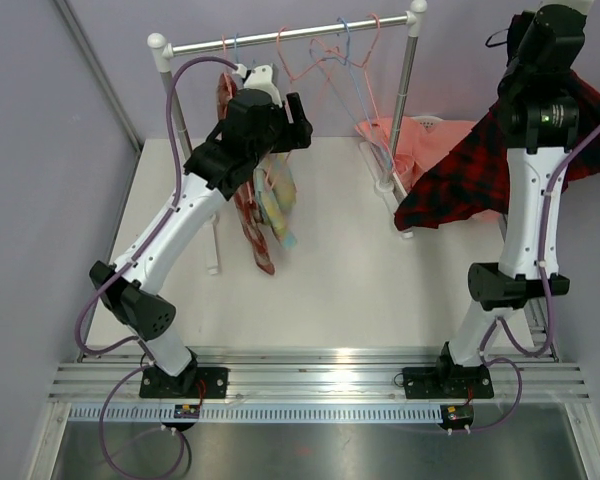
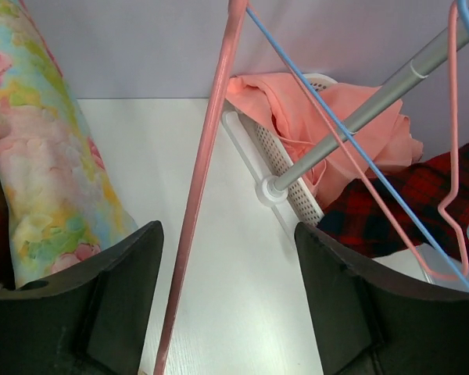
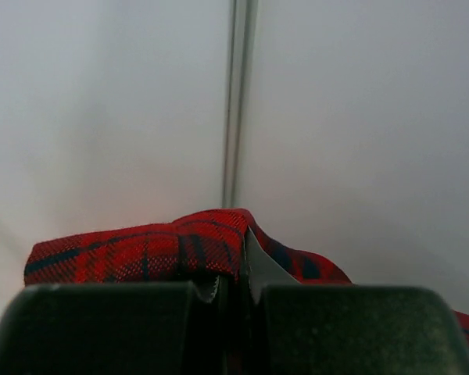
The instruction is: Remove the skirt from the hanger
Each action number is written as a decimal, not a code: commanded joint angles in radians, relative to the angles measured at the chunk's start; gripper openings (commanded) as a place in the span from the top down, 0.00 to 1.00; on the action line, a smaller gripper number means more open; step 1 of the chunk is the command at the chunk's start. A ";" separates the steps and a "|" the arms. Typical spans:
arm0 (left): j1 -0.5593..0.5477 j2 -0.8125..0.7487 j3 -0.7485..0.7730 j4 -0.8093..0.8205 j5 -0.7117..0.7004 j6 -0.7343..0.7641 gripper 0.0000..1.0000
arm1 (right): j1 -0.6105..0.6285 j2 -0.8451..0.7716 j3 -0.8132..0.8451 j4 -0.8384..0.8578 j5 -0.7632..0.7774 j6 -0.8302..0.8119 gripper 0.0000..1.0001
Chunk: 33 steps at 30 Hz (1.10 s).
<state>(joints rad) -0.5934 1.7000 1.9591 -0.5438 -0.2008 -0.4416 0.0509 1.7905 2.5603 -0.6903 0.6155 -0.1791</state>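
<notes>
The red and black plaid skirt hangs free of the rack at the right, and my raised right gripper is shut on its edge. The skirt also shows in the left wrist view. Empty pink and blue wire hangers hang on the rail. My left gripper is open near the middle of the rack. In the left wrist view a pink hanger wire runs between its fingers, close to the left one.
A floral garment and a red patterned one hang at the rack's left. A white basket with pink cloth stands behind the rack's right post. Purple walls close in left and back.
</notes>
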 commanded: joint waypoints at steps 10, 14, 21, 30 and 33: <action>0.003 -0.195 -0.125 0.041 0.032 0.064 0.16 | -0.088 0.294 0.002 0.368 -0.518 0.348 1.00; 0.003 -0.206 -0.002 -0.043 0.020 0.057 0.16 | -0.088 0.392 -0.021 0.209 -0.704 0.492 0.01; 0.003 -0.235 0.124 -0.134 -0.058 0.155 0.12 | -0.086 -0.056 -0.755 0.485 -0.596 0.544 0.01; 0.035 -0.189 0.205 -0.194 -0.152 0.227 0.11 | -0.086 -0.566 -1.204 0.450 -0.631 0.523 0.01; 0.064 -0.166 0.205 -0.196 -0.160 0.242 0.11 | -0.086 -0.698 -1.310 0.436 -0.628 0.529 0.00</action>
<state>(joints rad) -0.5560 1.4990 2.1395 -0.7204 -0.3210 -0.2489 -0.0391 1.1820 1.3464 -0.2729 0.0010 0.3393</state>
